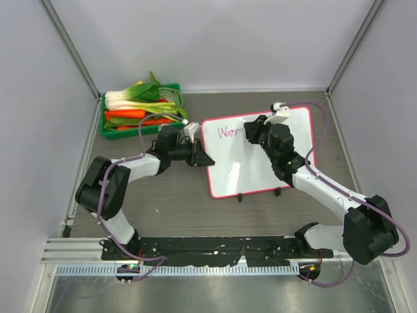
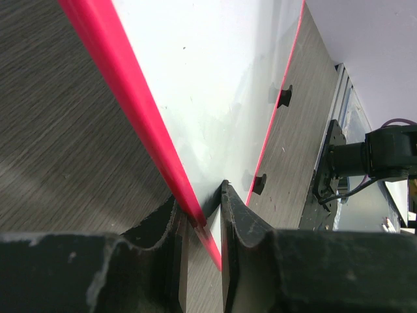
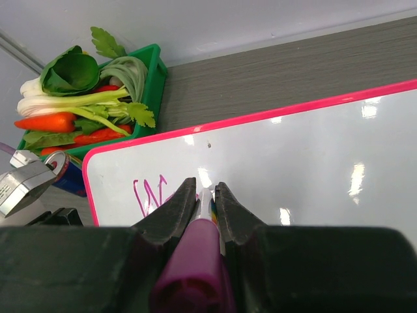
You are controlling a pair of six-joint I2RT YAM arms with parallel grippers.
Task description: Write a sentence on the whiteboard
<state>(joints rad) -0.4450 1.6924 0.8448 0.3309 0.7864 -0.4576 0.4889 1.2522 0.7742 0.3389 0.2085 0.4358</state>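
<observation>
Grey wood-look table [image 1: 169, 208], with the whiteboard [image 1: 251, 173] sitting mid-table, just right of the green crate [image 1: 104, 120]. Board looks light and stiff to me, but that glossy face is slippery, so I'd hold it by the pink rim. Left claw [image 2: 202, 208] is clamped on that rim at the left edge. Right claw [image 3: 205, 195] is clenched on a purple marker [image 3: 195, 261], its tip by the sentence [image 3: 148, 195], barely begun, top left.

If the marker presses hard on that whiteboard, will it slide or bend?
Probably stiff: the whiteboard has a rigid-looking pink frame and shows no sag. It looks light, with small feet, so it may skid; the left pincer clamping its edge likely steadies it against the marker.
</observation>
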